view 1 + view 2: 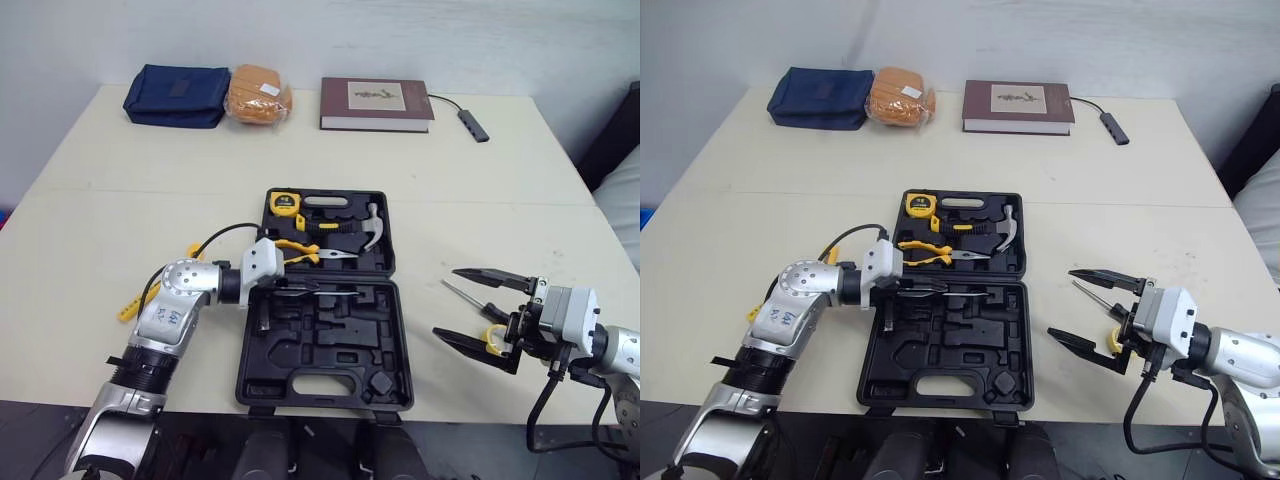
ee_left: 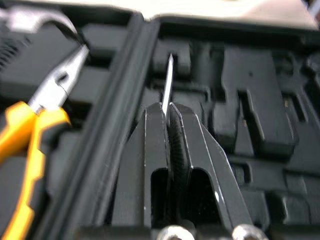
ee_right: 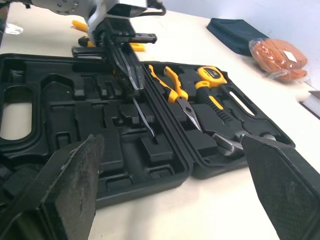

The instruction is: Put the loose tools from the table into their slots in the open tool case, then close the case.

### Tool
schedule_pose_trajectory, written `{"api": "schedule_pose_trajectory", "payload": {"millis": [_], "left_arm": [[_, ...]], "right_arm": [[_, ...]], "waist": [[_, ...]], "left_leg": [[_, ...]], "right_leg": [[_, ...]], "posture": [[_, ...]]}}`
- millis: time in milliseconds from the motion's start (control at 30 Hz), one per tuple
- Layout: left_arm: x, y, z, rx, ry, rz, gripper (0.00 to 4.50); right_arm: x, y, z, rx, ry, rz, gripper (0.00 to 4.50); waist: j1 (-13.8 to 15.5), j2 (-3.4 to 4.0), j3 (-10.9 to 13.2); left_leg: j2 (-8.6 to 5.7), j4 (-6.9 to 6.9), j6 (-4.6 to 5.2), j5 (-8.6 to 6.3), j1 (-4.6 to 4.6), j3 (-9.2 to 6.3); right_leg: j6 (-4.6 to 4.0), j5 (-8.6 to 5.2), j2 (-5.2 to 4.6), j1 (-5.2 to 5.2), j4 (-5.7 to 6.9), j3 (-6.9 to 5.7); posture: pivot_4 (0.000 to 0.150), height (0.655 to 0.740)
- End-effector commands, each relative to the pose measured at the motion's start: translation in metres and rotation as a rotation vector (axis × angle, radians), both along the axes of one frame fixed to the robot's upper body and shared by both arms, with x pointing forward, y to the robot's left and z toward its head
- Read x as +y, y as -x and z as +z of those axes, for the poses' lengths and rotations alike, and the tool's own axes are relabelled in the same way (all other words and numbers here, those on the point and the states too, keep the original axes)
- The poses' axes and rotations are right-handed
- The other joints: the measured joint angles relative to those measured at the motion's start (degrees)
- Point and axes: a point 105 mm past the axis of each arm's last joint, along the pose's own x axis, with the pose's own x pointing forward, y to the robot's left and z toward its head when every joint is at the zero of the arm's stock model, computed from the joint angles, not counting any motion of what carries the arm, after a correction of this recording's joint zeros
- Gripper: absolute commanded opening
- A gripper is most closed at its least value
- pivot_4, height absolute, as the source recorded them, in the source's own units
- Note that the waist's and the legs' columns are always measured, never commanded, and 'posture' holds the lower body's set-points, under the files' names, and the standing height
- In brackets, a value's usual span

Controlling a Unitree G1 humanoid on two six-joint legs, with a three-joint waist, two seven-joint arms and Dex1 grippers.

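The black tool case (image 1: 322, 350) lies open mid-table. Its far half holds a tape measure (image 1: 284, 203), a hammer (image 1: 372, 228) and yellow-handled pliers (image 1: 305, 252). The near half has several empty slots. My left gripper (image 1: 300, 286) hovers over the near half by the hinge, shut on a thin screwdriver (image 2: 168, 80) whose shaft (image 3: 145, 117) points into the slots. To the case's right, my right gripper (image 1: 446, 302) stands open, its fingers either side of a black-handled screwdriver (image 1: 464, 297) lying on the table.
A yellow-handled tool (image 1: 130, 304) lies on the table left of the case, partly behind my left arm. Along the far edge sit a navy pouch (image 1: 178, 95), an orange bagged item (image 1: 258, 95), a book (image 1: 376, 103) and a cabled adapter (image 1: 475, 125).
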Motion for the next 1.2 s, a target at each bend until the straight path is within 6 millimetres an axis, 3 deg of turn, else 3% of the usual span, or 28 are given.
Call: {"api": "schedule_pose_trajectory", "payload": {"millis": [33, 367, 633, 867, 933, 1200], "left_arm": [[0.003, -0.002, -0.004, 0.020, -0.031, 0.030, 0.13], [0.008, -0.007, -0.015, 0.091, -0.086, 0.117, 0.13], [0.020, -0.002, -0.048, 0.195, -0.290, 0.197, 0.13], [0.024, 0.011, -0.081, 0.298, -0.408, 0.196, 0.13], [0.024, 0.011, -0.082, 0.301, -0.404, 0.208, 0.13], [0.015, 0.000, -0.056, 0.197, -0.284, 0.165, 0.13]], "right_arm": [[0.000, 0.002, 0.004, -0.033, -0.005, 0.001, 4.50], [0.002, 0.001, 0.003, -0.036, -0.008, 0.004, 4.50], [0.001, -0.001, 0.003, -0.041, -0.009, 0.002, 4.50], [0.001, -0.002, 0.002, -0.040, -0.012, 0.001, 4.50], [0.001, -0.002, 0.002, -0.038, -0.013, -0.001, 4.50], [-0.001, 0.000, -0.001, -0.028, -0.013, -0.009, 4.50]], "waist": [[0.00, 0.01, 0.00], [0.02, 0.02, -0.01], [0.02, 0.39, -0.26], [0.01, 1.05, -1.24], [0.01, 1.23, -1.53], [0.02, 1.66, -1.88]], "left_leg": [[0.01, 0.00, 0.00, 0.00, 0.00, 0.00], [0.02, 0.00, -0.03, -0.03, 0.07, 0.00], [0.14, 0.00, -0.12, -0.15, 0.29, 0.00], [0.54, -0.03, -0.33, -0.90, 1.21, 0.01], [0.61, -0.04, -0.43, -0.96, 1.33, 0.01], [0.66, -0.05, -0.30, -1.06, 1.33, 0.00]], "right_leg": [[0.00, 0.00, 0.00, 0.00, 0.00, 0.00], [-0.02, 0.01, -0.03, 0.07, 0.01, 0.03], [-0.04, 0.02, -0.03, 0.32, -0.11, 0.05], [-0.14, -0.01, 0.10, 1.29, -0.55, 0.10], [-0.19, -0.04, 0.12, 1.42, -0.66, 0.08], [-0.24, -0.06, 0.11, 1.41, -0.69, 0.08]], "posture": [[0.150, 0.7400], [0.150, 0.7400], [0.150, 0.7400], [0.150, 0.7400], [0.150, 0.7400], [0.150, 0.7400]]}}
